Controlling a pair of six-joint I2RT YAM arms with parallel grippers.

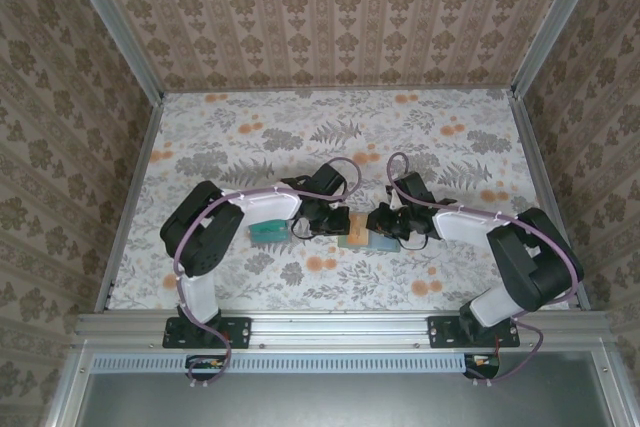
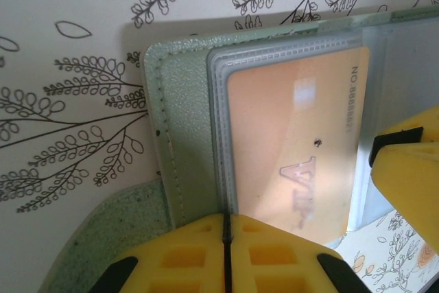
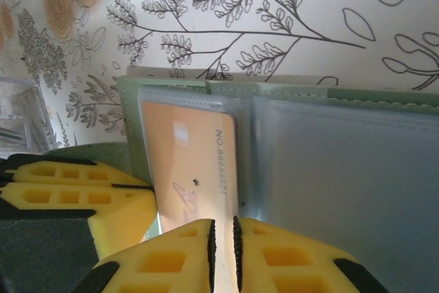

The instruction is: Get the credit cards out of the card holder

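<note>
Found the open grey-green bifold card holder flat on the floral counter between the pincers, a beige plastic credit card sleeved inside, left pincer clenched to a slit at its edge, right pincer part open.

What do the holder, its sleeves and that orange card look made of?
The holder looks like grained pale-green leather, maybe faux, with a stitched edge. Its sleeves: hazy clear soft plastic, ribbed welded border. The card: stiff glossy plastic, judging by glare and printed number.
</note>
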